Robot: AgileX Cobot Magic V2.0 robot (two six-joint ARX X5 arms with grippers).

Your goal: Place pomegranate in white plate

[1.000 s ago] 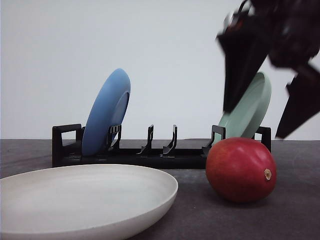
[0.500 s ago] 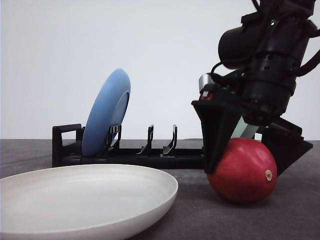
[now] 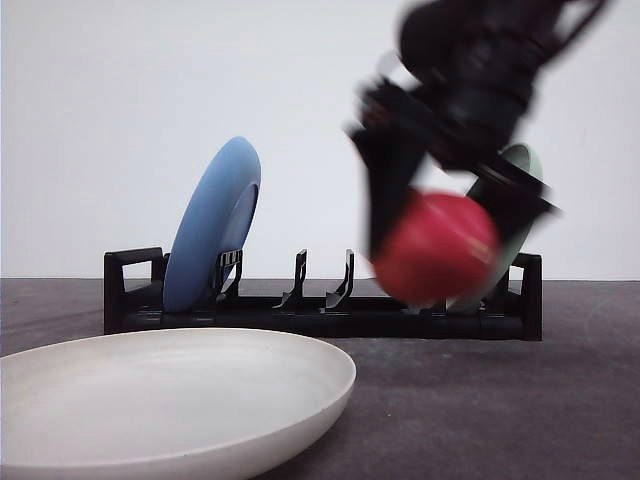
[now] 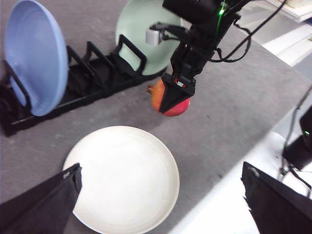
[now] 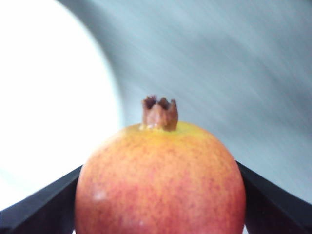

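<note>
While blurred in the front view, right gripper (image 3: 440,225) clamped on the pomegranate (image 3: 437,248), 1 black finger on each side of the fruit, fruit held clear of the table (image 3: 480,400). Hanging in front of the black dish rack (image 3: 320,305), just before the pale green plate (image 3: 520,165) that leans in the rack's right end. Seen from the left wrist camera, pomegranate (image 4: 170,100) gripped between the right gripper's (image 4: 171,97) fingers above the grey table (image 4: 219,112), between the rack (image 4: 87,73) and the white plate (image 4: 122,178), not over the plate. From the right wrist camera, pomegranate (image 5: 160,175) red below, yellowish near the top, brown crown pointing away from the wrist, dark fingers (image 5: 39,209) pressed to both sides.

White plate (image 3: 170,395) flat on the near left of the table, nothing in it. Blue plate (image 3: 212,222) standing tilted in the rack's left end, 3 slots between it and the green plate unfilled.

Left gripper (image 4: 161,204) with jaws wide apart, holding nothing, its 2 dark fingertips (image 4: 44,204) seen to either side of the white plate.
</note>
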